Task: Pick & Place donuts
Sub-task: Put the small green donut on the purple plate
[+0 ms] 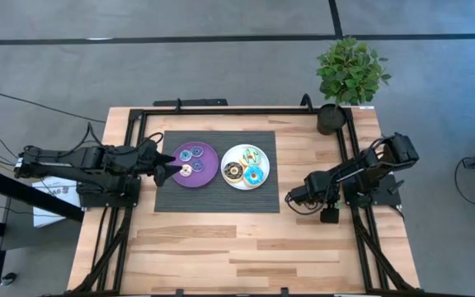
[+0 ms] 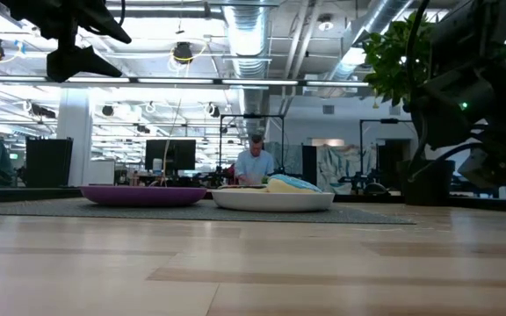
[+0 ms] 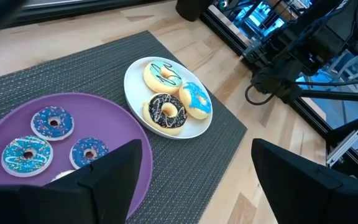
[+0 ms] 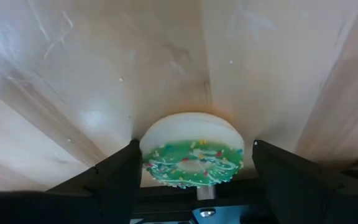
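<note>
My left gripper (image 1: 170,169) hangs open over the left rim of the purple plate (image 1: 207,176), touching nothing. In its wrist view the plate (image 3: 104,121) carries three blue donuts (image 3: 53,122) and a cream one (image 3: 64,177) half hidden behind a finger. The white plate (image 3: 132,81) holds a brown donut (image 3: 165,112), a cyan donut (image 3: 196,99) and a light green donut (image 3: 160,76). My right gripper (image 1: 289,198) sits low over bare wood right of the mat, open around a small green donut (image 4: 194,158). My right gripper (image 4: 194,146) does not pinch the green donut yet; its fingers stand at opposite sides of the cream rim (image 4: 146,155), one finger on each side. The fingers slant down toward the wooden table. The donut is tilted, its green icing facing back at the wrist. Whether its far rim touches the wood I cannot tell.
Both plates rest on a dark ribbed mat (image 1: 217,198). A potted plant (image 1: 349,78) stands at the far right corner. Black frame rails (image 1: 361,239) run along the table's sides. Open wood lies toward the near edge. A person (image 2: 255,162) sits far behind the table.
</note>
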Tool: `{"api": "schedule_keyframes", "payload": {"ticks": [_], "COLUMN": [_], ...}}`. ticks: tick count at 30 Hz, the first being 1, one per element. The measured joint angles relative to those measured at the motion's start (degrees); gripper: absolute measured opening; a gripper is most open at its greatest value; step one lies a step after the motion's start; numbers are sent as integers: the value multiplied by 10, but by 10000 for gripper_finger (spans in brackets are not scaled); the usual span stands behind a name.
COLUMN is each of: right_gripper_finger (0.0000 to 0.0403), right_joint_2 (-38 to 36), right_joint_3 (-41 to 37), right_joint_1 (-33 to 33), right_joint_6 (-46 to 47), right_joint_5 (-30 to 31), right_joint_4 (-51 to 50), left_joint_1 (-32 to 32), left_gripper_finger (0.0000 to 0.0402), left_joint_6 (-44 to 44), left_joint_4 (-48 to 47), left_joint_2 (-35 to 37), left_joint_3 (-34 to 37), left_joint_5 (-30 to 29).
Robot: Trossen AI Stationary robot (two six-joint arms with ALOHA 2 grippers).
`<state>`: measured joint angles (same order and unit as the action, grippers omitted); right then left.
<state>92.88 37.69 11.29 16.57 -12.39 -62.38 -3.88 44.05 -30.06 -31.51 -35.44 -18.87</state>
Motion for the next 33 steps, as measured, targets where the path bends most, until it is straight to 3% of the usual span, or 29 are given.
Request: {"api": "schedule_keyframes", "payload": {"ticks": [24,33], "right_gripper_finger": [272,222], "right_joint_2": [0,0], "right_joint_3": [0,0], "right_joint_1": [0,-2], "right_joint_6": [16,21], "right_joint_5": [-9,-13], "right_joint_4": [2,6], "left_joint_1": [0,0], "left_gripper_finger": [297,297], "left_joint_6": [-1,-3], "left_joint_4": [0,-6], "left_joint_2": [0,0], "left_joint_3": [0,0], "left_joint_5": [0,0]}}
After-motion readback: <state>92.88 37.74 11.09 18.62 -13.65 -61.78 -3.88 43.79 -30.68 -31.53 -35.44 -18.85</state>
